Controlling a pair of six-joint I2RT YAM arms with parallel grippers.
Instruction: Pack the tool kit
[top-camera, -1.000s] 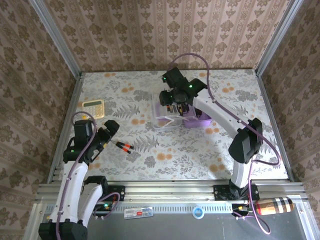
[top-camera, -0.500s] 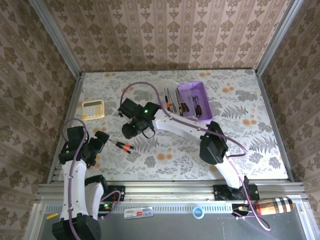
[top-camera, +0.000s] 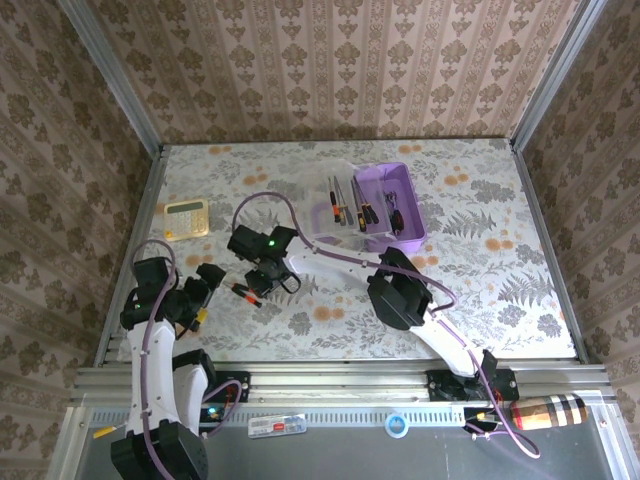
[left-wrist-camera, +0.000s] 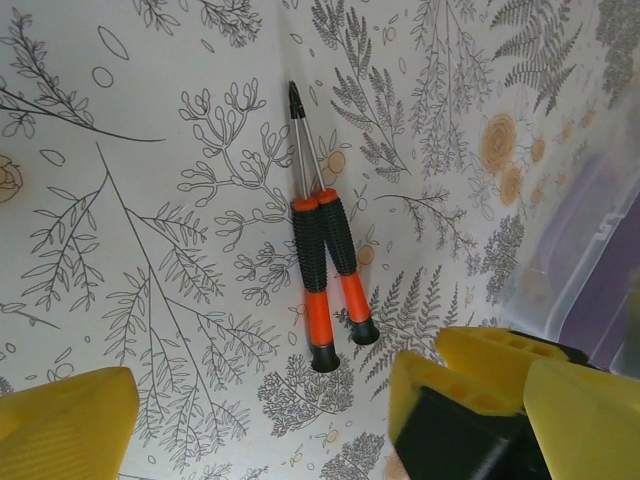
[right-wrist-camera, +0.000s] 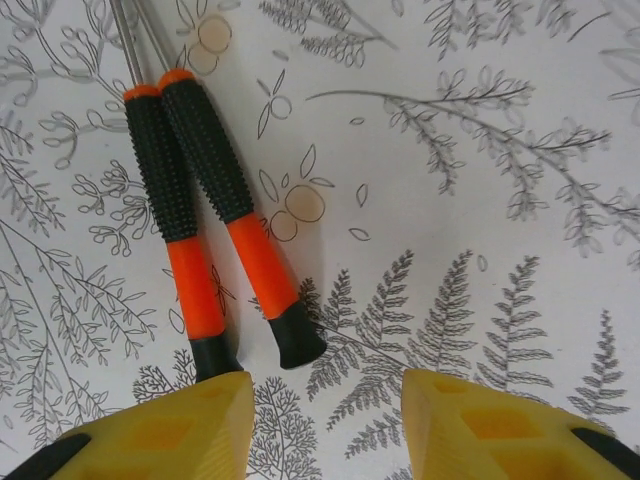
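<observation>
Two black-and-orange-handled screwdrivers (top-camera: 244, 293) lie side by side on the flowered table, left of centre. My right gripper (top-camera: 260, 281) hangs just over their handle ends, open, nothing between its yellow fingers (right-wrist-camera: 450, 425); the screwdrivers (right-wrist-camera: 205, 215) sit just ahead of the left finger. My left gripper (top-camera: 200, 292) stands wide open a little to their left; the screwdrivers (left-wrist-camera: 325, 270) lie ahead of it, untouched. The purple box (top-camera: 410, 195) and its clear tray (top-camera: 318, 212) rest at the back, with small tools inside.
A yellow calculator (top-camera: 186, 218) lies at the far left of the table, behind my left arm. The right arm stretches from the near right across the middle of the table. A corner of the purple box (left-wrist-camera: 600, 250) shows at the right of the left wrist view.
My right arm has swung from the box at the back, leftward and nearer, down to the loose screwdrivers. The left arm has drawn back slightly to the left.
</observation>
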